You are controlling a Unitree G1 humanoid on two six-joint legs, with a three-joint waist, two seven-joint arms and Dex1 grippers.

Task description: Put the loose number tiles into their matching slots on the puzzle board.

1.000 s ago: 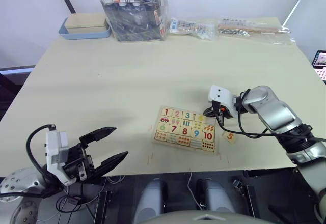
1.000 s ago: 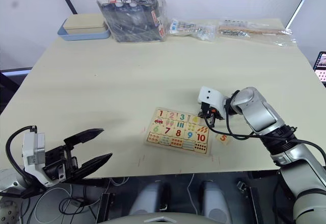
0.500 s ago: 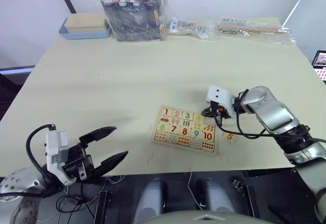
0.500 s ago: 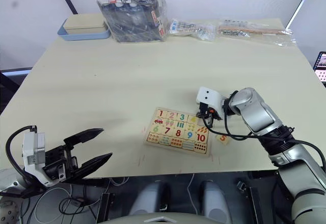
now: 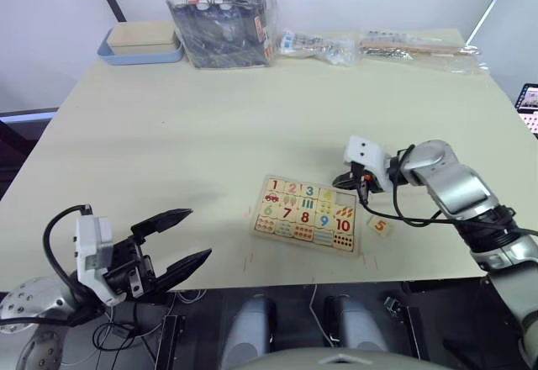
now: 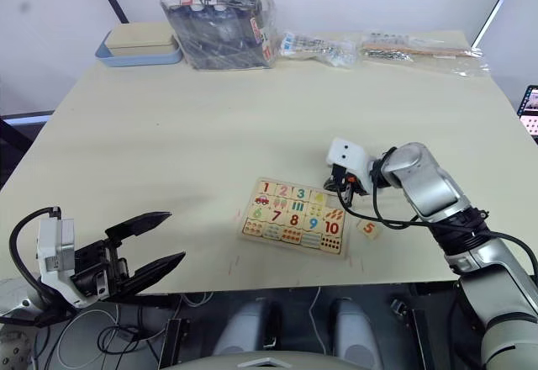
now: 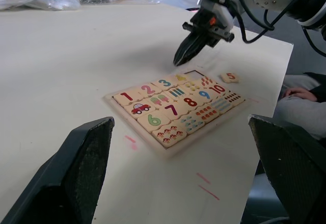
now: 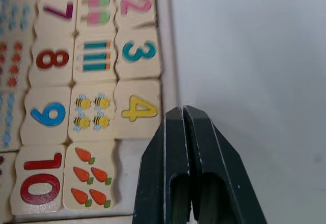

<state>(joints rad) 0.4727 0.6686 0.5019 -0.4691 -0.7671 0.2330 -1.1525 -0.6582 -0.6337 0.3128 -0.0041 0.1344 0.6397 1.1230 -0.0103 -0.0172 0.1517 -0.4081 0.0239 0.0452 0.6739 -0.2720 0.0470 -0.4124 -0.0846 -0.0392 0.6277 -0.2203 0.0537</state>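
The puzzle board [image 7: 113, 101] lies near the table's front edge, right of centre. Its top row holds tiles 1, 2, 3 and a yellow 4 [image 8: 136, 113]. Beside the 4, the end slot [image 7: 195, 74] is bare pale wood. One loose tile, the orange 5 [image 5: 380, 226], rests on the table just right of the board. My right gripper [image 5: 341, 182] hangs shut and empty just above the board's far right corner, by the 4. Low at the table's front left my left gripper [image 5: 181, 240] stands open, holding nothing.
Along the far edge stand a blue tray with a wooden lid [image 5: 139, 44], a plastic bag of dark items [image 5: 223, 17] and two clear bags [image 5: 319, 46] [image 5: 416, 48]. Bare tabletop [image 5: 210, 134] lies between them and the board.
My right gripper has drawn slightly up and away from the board's corner, still shut. The tiles and my left arm have not moved.
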